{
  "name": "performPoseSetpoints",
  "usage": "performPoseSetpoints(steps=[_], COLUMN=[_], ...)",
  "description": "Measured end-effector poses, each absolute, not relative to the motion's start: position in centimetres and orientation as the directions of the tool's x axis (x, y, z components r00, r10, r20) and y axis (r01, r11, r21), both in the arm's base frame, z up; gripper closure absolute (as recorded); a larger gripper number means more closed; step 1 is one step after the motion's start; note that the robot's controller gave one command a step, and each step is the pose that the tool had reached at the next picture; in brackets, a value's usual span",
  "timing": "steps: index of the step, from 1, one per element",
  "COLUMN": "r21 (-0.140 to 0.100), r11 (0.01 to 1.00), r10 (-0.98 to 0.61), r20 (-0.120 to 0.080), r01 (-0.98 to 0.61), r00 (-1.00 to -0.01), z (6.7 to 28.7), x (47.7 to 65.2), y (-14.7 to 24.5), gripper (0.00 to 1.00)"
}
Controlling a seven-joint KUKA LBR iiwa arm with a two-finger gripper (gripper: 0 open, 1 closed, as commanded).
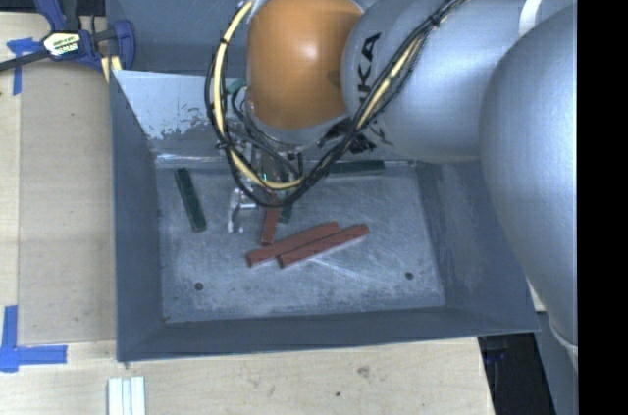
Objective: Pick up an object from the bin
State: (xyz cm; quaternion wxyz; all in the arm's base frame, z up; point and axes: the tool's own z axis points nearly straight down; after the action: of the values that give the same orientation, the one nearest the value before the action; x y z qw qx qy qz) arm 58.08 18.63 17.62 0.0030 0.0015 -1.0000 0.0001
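End effector (247,210) sits low in the bin (137,236), under the orange wrist cover (299,60), approx centre-left of the floor. Open or shut: cannot tell, since cables and cover hide it. Nothing is clearly gripped.

Nearest thing is a short brown stick (268,227), touching or just beside the tool tip at its 4 o'clock. Two long brown sticks (312,244) lie flat, side by side, further toward 4 o'clock, w/ their left ends near the short one. A dark green stick (189,199) lies apart at 9 o'clock.

Judgement: the brown sticks look light, stiff and not fragile. They are thin and low on the floor, so they could slip or roll. Best hold is across the narrow width near mid-length, one stick only.
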Motion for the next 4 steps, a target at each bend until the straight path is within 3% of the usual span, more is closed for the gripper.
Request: performPoseSetpoints(steps=[1,2,3,4], r21=[0.001,0.003,-0.002,0.006], r11=[1.0,0.994,0.941,0.884], r10=[0.0,-0.11,-0.338,-0.467], r20=[-0.002,-0.005,-0.007,0.003], r01=[0.0,-0.11,-0.338,-0.467], r00=[-1.0,-0.994,-0.941,-0.884], z=[18.1,17.1,10.8,8.3], x=[58.3,58.8,58.0,57.0], y=[18.6,16.7,13.3,9.2], gripper=[0.0,0.0,0.0,1.0])
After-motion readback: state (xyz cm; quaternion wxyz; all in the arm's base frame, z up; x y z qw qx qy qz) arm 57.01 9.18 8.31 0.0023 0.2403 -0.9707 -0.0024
